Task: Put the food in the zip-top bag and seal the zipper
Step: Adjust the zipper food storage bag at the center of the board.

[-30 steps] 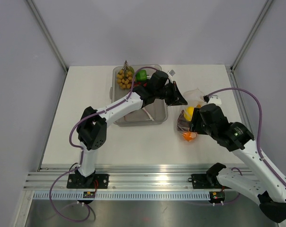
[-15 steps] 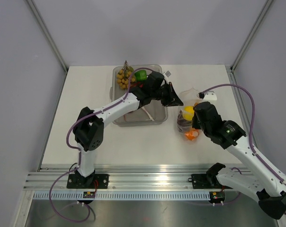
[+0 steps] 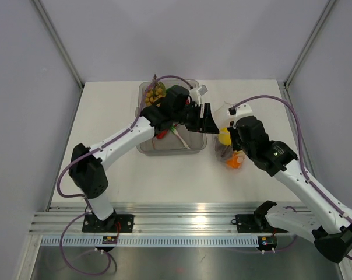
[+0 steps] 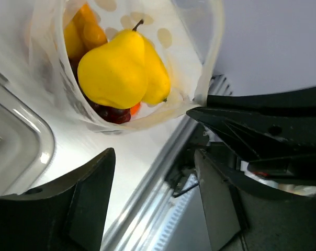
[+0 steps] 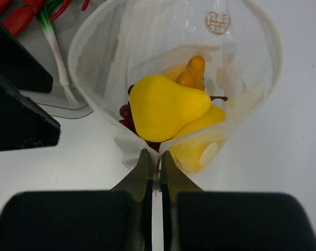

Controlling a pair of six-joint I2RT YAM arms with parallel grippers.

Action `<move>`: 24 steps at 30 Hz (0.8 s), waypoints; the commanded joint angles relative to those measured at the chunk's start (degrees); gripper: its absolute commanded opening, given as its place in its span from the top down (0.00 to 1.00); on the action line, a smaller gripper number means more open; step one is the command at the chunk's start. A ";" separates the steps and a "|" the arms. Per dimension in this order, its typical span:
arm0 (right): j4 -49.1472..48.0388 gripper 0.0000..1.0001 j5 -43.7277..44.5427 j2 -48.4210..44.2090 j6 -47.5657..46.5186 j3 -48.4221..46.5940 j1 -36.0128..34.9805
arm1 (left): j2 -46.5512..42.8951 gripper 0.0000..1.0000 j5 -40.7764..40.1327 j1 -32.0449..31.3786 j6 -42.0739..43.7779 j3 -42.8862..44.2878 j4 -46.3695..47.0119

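While the right gripper (image 5: 154, 157) has its jaws pressed together on the near rim of the bag (image 5: 252, 78), the mouth stands wide open toward the wrist camera. In the top view the bag sits right of centre, just beside the tray (image 3: 164, 150) on the white table (image 3: 106, 116). A yellow pear (image 5: 166, 107) lies on top inside it, with dark grapes (image 5: 127, 111) and orange pieces (image 5: 192, 70) underneath.

The left gripper (image 4: 154, 167) hangs between tray and bag with its jaws apart and nothing in them. In its own view the bag fills the upper left of the frame and the right gripper's black fingers reach in from the right.

To me this looks like the filling step, with the right arm acting as the bag-holder. The tray has food in it yet: a yellowish bunch (image 3: 154, 96) at its far end and red pieces (image 3: 163, 133) nearer the middle.

The next move, I'd say, falls to the left arm. It must stay by the bag and close on its rim without knocking it out of the other's pinch. The pile is already high, so anything more has to settle below the zipper (image 5: 273, 52), or that strip won't press shut. I can't make out the track itself.
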State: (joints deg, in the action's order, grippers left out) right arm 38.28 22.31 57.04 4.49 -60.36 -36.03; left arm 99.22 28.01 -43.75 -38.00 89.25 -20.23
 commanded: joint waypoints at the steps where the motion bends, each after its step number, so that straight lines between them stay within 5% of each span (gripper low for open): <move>1: 1.43 1.00 -4.72 -1.66 -3.52 -5.91 0.79 | -5.26 0.35 -2.33 0.42 20.99 8.56 -8.49; 8: 4.43 1.00 -9.29 -6.93 -3.26 -5.48 0.87 | -9.92 0.39 1.34 0.42 51.67 4.62 -6.23; 15: 6.45 1.00 -10.61 -10.71 -1.59 -4.24 0.87 | -10.71 0.43 12.50 -1.16 62.07 2.86 -2.10; 24: 9.97 1.00 -12.81 -12.12 -1.24 -6.17 0.88 | -7.92 0.32 16.72 -7.84 70.16 6.18 -6.74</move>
State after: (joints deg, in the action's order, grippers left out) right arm 49.28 11.09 46.15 2.94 -63.64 -35.46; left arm 89.89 40.45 -49.63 27.09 92.68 -26.96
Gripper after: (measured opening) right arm 0.046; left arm 0.673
